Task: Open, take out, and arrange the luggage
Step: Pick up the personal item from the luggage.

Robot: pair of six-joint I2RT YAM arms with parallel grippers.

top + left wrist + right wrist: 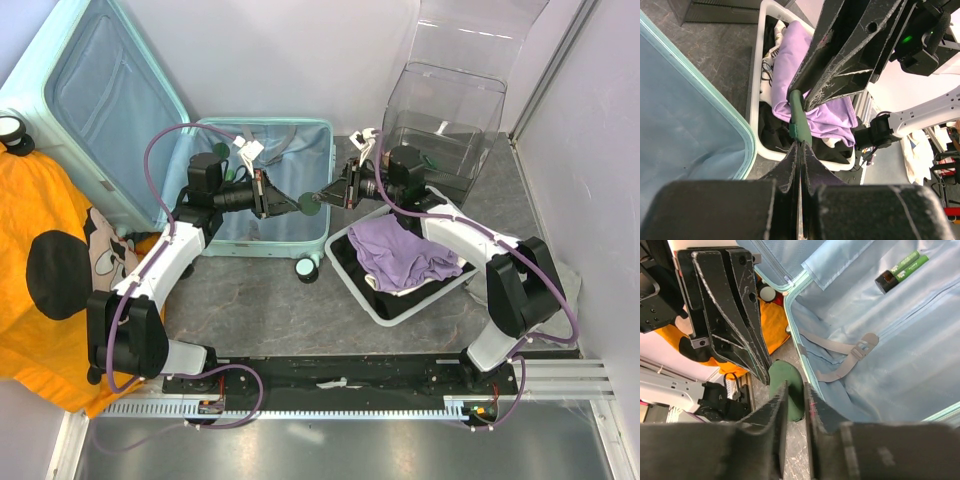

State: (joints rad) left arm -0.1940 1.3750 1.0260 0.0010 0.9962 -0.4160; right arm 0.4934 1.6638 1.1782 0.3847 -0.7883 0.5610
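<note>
We find the left claw (799, 147) clamped on a dark green item (800, 122). The right claw (795, 386) flanks it, grip unclear: likely a handover.

Luggage (110, 90) wide open, back left.
Mint shell, pale blue lining: one half lies flat with slack grey straps across it, the other stands propped up, leaning leftward; a black-and-white wheel shows at the near right corner.
</note>
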